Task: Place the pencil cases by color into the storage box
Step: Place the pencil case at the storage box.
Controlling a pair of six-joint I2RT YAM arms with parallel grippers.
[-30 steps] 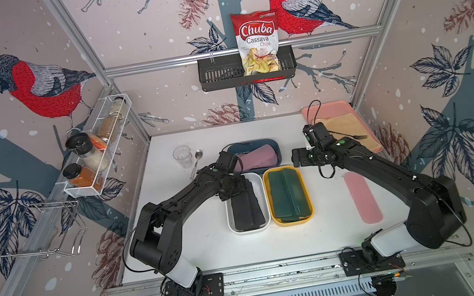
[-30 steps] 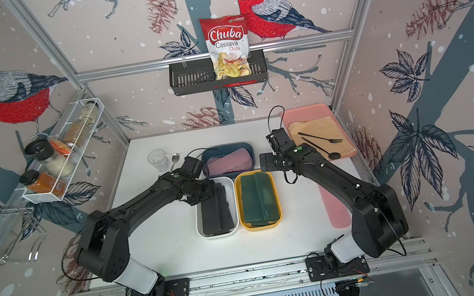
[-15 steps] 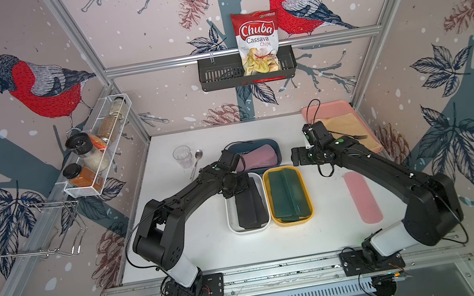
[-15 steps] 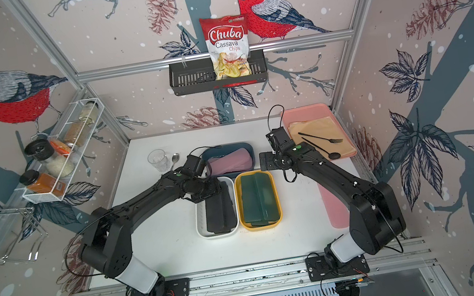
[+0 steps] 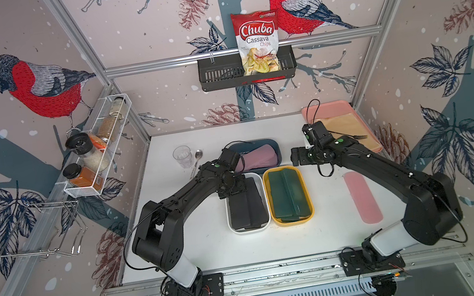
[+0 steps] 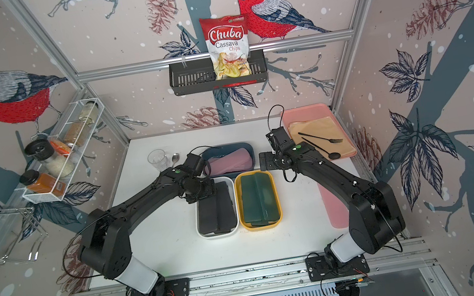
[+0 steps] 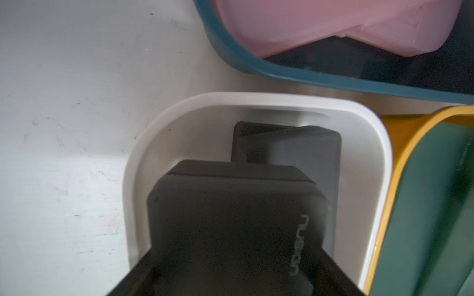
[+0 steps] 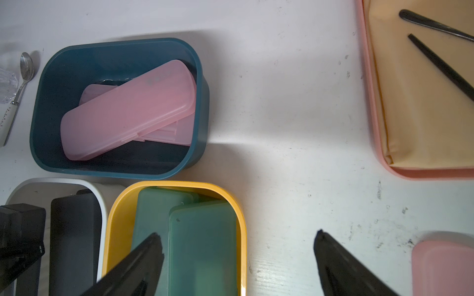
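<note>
My jaws first: on the left gripper (image 5: 236, 187) they are pressed together on one end of a black pencil case (image 7: 230, 217), and on the right gripper (image 8: 238, 235) they stand spread and empty. Under both lies the white table (image 5: 195, 241). Directly below my left jaws is the white tub (image 7: 256, 100), and the held case hangs over it, above the other black cases (image 7: 307, 153) lying inside. The yellow tub (image 8: 174, 184) sits partly under my right jaws, just beside the white one, with the green cases (image 8: 202, 243) stacked in it. Beyond both pairs of jaws is the blue tub (image 8: 204, 102), holding pink cases (image 8: 128, 110) that lie askew. One loose pink pencil case (image 8: 443, 269) lies flat on the table, just outside my right jaws on the side away from the tubs. I judge the step in hand to be setting down the black case. Next, my left jaws should lower it level and part. Then my right jaws need to turn to the loose pink case, close across its narrow width and carry it to the blue tub.
</note>
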